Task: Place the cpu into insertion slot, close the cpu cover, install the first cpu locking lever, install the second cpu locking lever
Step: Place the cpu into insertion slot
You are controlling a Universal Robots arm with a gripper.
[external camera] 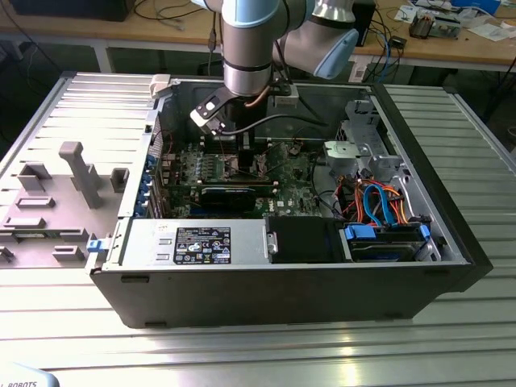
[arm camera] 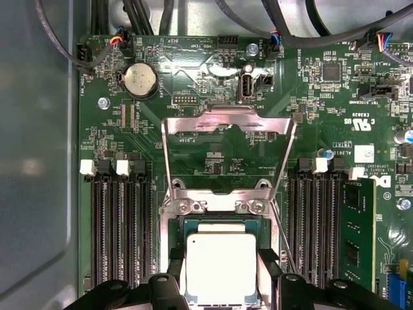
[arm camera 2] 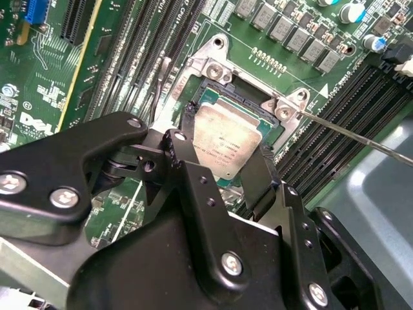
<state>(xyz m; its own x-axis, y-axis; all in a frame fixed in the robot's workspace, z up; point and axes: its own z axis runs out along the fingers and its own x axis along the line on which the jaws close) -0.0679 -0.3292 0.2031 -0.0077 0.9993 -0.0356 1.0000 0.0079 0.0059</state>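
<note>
Cpu [arm camera: 221,266], dull silver square, green-rimmed, in the tool's [arm camera: 222,261] closed grip over the insertion slot [arm camera 2: 219,89].

The cpu [arm camera: 221,266] has a dull grey metal top, smooth and not shiny. The cpu cover [arm camera: 226,123] is thin bare metal that shines bright. The motherboard [arm camera: 193,97] is green and a bit glossy, with a shiny round coin battery [arm camera: 140,79]. The gripper [arm camera 2: 226,161] is matt black with shiny screw heads [arm camera 2: 232,263]. The computer case [external camera: 242,298] is dark matt metal. The table [external camera: 322,347] is ribbed silver metal that gleams. The robot arm [external camera: 250,32] has smooth pale blue and silver parts.
</note>
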